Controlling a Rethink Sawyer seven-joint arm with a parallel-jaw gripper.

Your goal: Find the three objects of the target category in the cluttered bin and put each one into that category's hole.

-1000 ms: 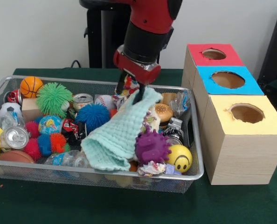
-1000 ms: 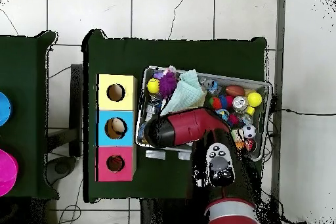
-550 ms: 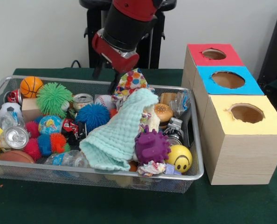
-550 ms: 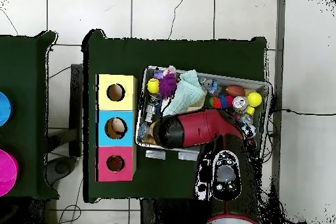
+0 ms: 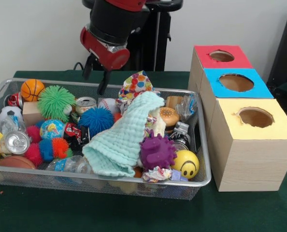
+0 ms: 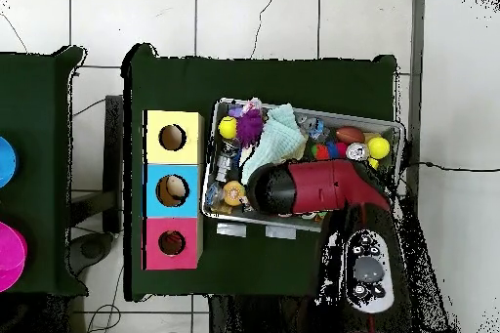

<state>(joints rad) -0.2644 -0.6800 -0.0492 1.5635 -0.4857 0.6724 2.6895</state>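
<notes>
My gripper [image 5: 96, 77] hangs open and empty above the back rim of the wire bin [image 5: 201, 180], left of a polka-dot cloth [image 5: 136, 85] that pokes up there. A mint green cloth [image 5: 121, 137] drapes over the bin's middle. Around it lie a purple spiky ball [image 5: 156, 152], a yellow smiley ball [image 5: 187, 163], a toy burger [image 5: 169, 116], a blue spiky ball [image 5: 96, 120], a baseball [image 5: 107, 104] and a can [image 5: 85, 104]. In the overhead view the red arm [image 6: 322, 185] hides the gripper and part of the bin [image 6: 303, 112].
Three boxes with round holes stand right of the bin: red [image 5: 206, 57], blue [image 5: 259, 89], yellow [image 5: 283, 129]. The bin's left part holds a green spiky ball [image 5: 55, 101], a basketball [image 5: 32, 89], a globe ball [image 5: 51, 128] and another can [image 5: 16, 142].
The gripper rose from the polka-dot cloth and moved left in the front view. The cloth stays in the bin, now standing up behind the mint cloth.
</notes>
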